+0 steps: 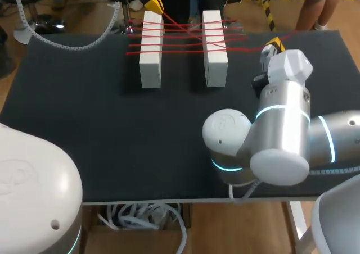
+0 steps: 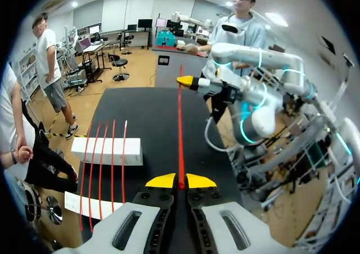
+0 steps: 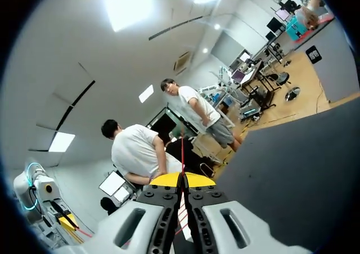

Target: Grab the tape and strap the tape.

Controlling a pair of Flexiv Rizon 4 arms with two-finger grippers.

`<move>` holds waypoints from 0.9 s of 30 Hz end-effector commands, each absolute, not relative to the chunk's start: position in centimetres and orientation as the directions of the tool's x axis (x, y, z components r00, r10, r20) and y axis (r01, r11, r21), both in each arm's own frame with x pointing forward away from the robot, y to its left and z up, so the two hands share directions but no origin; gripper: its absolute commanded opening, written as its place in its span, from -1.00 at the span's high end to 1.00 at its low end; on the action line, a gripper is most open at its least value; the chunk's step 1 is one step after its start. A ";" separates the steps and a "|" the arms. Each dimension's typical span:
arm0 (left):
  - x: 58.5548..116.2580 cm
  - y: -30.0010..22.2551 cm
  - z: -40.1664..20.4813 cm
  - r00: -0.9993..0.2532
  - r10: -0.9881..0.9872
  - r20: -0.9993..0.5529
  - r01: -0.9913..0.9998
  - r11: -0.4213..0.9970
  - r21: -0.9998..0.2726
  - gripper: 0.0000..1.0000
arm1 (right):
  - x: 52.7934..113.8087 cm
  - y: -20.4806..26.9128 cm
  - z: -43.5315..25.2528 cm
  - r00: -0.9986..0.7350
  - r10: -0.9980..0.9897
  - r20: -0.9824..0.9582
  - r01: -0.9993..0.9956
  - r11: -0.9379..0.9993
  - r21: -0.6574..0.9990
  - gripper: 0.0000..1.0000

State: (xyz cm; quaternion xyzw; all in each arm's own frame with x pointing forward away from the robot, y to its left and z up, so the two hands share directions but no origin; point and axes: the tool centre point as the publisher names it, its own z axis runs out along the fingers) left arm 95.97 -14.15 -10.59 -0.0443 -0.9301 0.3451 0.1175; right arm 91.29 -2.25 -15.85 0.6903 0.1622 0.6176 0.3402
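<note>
Nearest, over the right part of the black tabletop: silver-and-white right arm with glowing blue rings, entering from the right and bent above the near edge. Just beyond its wrist, right hand, yellow tips closed together and pinching the thin red tape. Confirmed in the right wrist view, where a single red strand leaves from between the pressed tips.

Further out, near the middle of the tabletop: right white rectangular block and left white rectangular block, lying side by side and well apart, long sides parallel. Across the tops of both, several strands of the tape, roughly parallel and stretched taut, overhanging the outer side of the left block. Between and over the blocks, one or two strands crossing the others at a slant. From the right block, tape leading on to the right hand.

Farthest, past the left block at the far edge of the tabletop: left hand, yellow tips shut on the tape. In the left wrist view, tips touching with the red strand gripped between them, then running straight and tight above the tabletop to the right hand opposite. Beside that strand, five wound strands over both white blocks.
</note>
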 end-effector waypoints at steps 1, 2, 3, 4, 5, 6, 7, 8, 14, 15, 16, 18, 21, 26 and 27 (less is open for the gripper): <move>96.1 -14.2 -10.5 -0.968 0.164 0.191 0.001 0.761 -0.649 1.00 | 91.4 -2.4 -15.3 0.196 0.642 0.741 -0.180 -0.720 0.671 1.00; 96.1 -14.2 -10.5 -0.968 0.164 0.191 0.001 0.761 -0.649 1.00 | 91.4 -2.4 -15.3 0.196 0.642 0.741 -0.180 -0.720 0.671 1.00; 96.1 -14.2 -10.5 -0.968 0.164 0.191 0.001 0.761 -0.649 1.00 | 91.4 -2.4 -15.3 0.196 0.642 0.741 -0.180 -0.720 0.671 1.00; 96.1 -14.2 -10.5 -0.968 0.164 0.191 0.001 0.761 -0.649 1.00 | 91.4 -2.4 -15.3 0.196 0.642 0.741 -0.180 -0.720 0.671 1.00; 96.1 -14.2 -10.5 -0.968 0.164 0.191 0.001 0.761 -0.649 1.00 | 91.4 -2.4 -15.3 0.196 0.642 0.741 -0.180 -0.720 0.671 1.00; 96.1 -14.2 -10.5 -0.968 0.164 0.191 0.001 0.761 -0.649 1.00 | 91.4 -2.4 -15.3 0.196 0.642 0.741 -0.180 -0.720 0.671 1.00; 96.1 -14.2 -10.5 -0.968 0.164 0.191 0.001 0.761 -0.649 1.00 | 91.4 -2.4 -15.3 0.196 0.642 0.741 -0.180 -0.720 0.671 1.00; 96.1 -14.2 -10.5 -0.968 0.164 0.191 0.001 0.761 -0.649 1.00 | 91.4 -2.4 -15.3 0.196 0.642 0.741 -0.180 -0.720 0.671 1.00; 96.1 -14.2 -10.5 -0.968 0.164 0.191 0.001 0.761 -0.649 1.00 | 91.4 0.2 -15.4 0.400 0.881 0.255 -0.088 -0.240 0.967 1.00; 96.1 -14.2 -10.5 -0.968 0.164 0.191 0.001 0.761 -0.649 1.00 | 91.4 0.3 -15.2 0.413 0.873 0.258 -0.066 -0.254 0.965 1.00; 96.1 -14.2 -10.5 -0.968 0.164 0.191 0.001 0.761 -0.649 1.00 | 91.3 0.6 -14.8 0.400 0.898 0.185 -0.094 -0.160 0.983 1.00; 96.1 -14.2 -10.5 -0.968 0.164 0.191 0.001 0.761 -0.649 1.00 | 91.1 1.1 -14.4 0.389 0.912 0.132 -0.034 -0.129 0.991 1.00; 96.1 -14.2 -10.5 -0.968 0.164 0.191 0.001 0.761 -0.649 1.00 | 90.9 1.8 -13.3 0.373 0.928 0.029 -0.018 -0.024 1.000 1.00; 96.1 -14.2 -10.5 -0.968 0.164 0.191 0.001 0.761 -0.649 1.00 | 91.0 2.3 -12.7 0.354 0.928 -0.118 0.019 0.118 0.993 1.00; 96.1 -14.2 -10.5 -0.968 0.164 0.191 0.001 0.761 -0.649 1.00 | 91.0 2.3 -12.7 0.354 0.928 -0.118 0.019 0.118 0.993 1.00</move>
